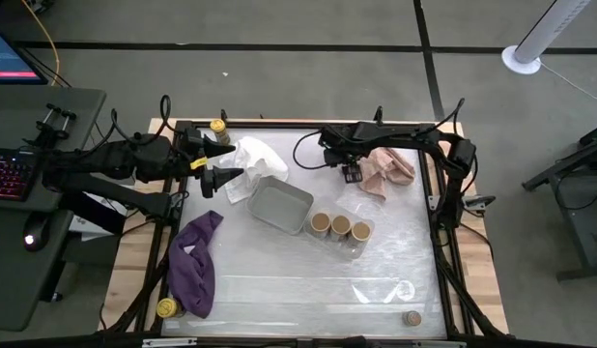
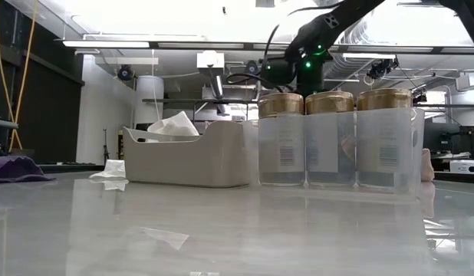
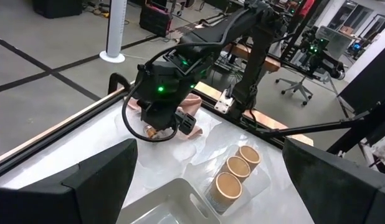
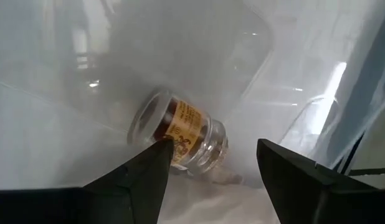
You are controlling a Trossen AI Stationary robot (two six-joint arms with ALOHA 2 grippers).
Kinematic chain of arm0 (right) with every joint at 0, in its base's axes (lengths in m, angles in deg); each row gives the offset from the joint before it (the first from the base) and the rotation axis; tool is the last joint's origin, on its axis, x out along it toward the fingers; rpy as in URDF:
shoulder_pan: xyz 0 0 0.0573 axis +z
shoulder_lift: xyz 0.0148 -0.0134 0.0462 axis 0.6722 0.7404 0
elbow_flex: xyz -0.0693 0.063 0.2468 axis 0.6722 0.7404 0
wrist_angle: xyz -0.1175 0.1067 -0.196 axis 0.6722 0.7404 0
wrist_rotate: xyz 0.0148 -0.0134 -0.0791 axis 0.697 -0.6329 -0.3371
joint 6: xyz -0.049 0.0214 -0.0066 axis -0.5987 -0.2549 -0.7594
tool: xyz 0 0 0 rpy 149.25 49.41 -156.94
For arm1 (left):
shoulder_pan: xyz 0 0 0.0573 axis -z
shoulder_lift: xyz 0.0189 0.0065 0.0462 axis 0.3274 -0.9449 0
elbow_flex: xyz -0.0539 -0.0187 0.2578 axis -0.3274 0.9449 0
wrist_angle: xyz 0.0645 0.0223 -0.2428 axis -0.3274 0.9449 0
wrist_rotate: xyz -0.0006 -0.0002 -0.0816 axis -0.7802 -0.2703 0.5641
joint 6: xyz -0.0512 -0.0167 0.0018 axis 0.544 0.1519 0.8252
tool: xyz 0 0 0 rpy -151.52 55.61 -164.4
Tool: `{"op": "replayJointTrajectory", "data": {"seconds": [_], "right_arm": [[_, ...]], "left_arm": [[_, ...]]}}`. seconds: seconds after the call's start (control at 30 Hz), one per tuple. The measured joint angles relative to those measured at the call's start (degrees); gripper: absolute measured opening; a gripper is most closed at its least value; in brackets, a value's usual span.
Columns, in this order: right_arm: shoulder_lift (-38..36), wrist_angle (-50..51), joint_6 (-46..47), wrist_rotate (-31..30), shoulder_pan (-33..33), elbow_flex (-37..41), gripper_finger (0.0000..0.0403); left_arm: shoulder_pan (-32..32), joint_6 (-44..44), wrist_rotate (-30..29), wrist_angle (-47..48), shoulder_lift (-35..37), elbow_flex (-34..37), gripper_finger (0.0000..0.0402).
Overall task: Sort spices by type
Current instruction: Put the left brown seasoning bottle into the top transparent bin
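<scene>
While my right pincer (image 4: 208, 163) hangs low over the table beside the pink cloth (image 1: 388, 168), its fingers (image 4: 140, 173) stand part-way apart around a small glass jar (image 4: 178, 135) with a yellow label, lying on its side. Whether they actually press on it I cannot tell.

My left pincer (image 1: 222, 166) waits wide open at nine o'clock, just by the white cloth (image 1: 257, 160).

Three tan-topped jars (image 1: 340, 226) stand in a touching row near the table's centre, just beside the grey tray (image 1: 279, 206). One yellow-lidded jar (image 1: 218, 127) sits at eleven o'clock, another (image 1: 166, 308) at seven, touching the purple cloth (image 1: 195, 263). A tiny brownish jar (image 1: 412, 317) stands alone at five o'clock.
</scene>
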Motion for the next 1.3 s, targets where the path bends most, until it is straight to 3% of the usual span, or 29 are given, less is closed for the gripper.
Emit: {"op": "replayJointTrajectory", "data": {"seconds": [0.33, 0.5, 0.63, 0.8, 1.03, 1.13, 1.3], "right_arm": [[1.25, -9.84, -0.49, 0.7, 3.0, 0.05, 0.0238], [0.76, -8.6, 0.32, 1.68, 5.05, -5.25, 0.0238], [0.66, -4.57, 8.21, 3.7, 4.32, -11.98, 0.0238], [0.53, 3.98, 24.99, 15.36, -0.22, -17.49, 0.0238], [0.64, 16.16, 19.11, 18.82, -2.31, -14.3, 0.0238], [0.58, 15.45, 22.93, 22.11, -2.31, -12.43, 0.0238], [0.62, 13.16, 26.53, 19.51, -1.97, -8.84, 0.0237]], "left_arm": [[0.0, 0.02, -0.12, 0.38, 0.0, 0.0, 0.0388], [0.0, -0.01, -0.21, 0.37, 0.0, 0.0, 0.0388], [0.0, -0.15, -0.28, 0.48, 0.0, 0.0, 0.0388], [0.0, -0.57, -0.28, 0.88, 0.0, 0.0, 0.0388], [0.0, -1.02, -0.26, 2.49, -0.02, 0.0, 0.0388], [0.0, -1.05, -0.26, 2.49, -0.02, 0.0, 0.0388], [0.0, -1.52, -0.24, 2.5, -0.02, 0.0, 0.0388]]}}
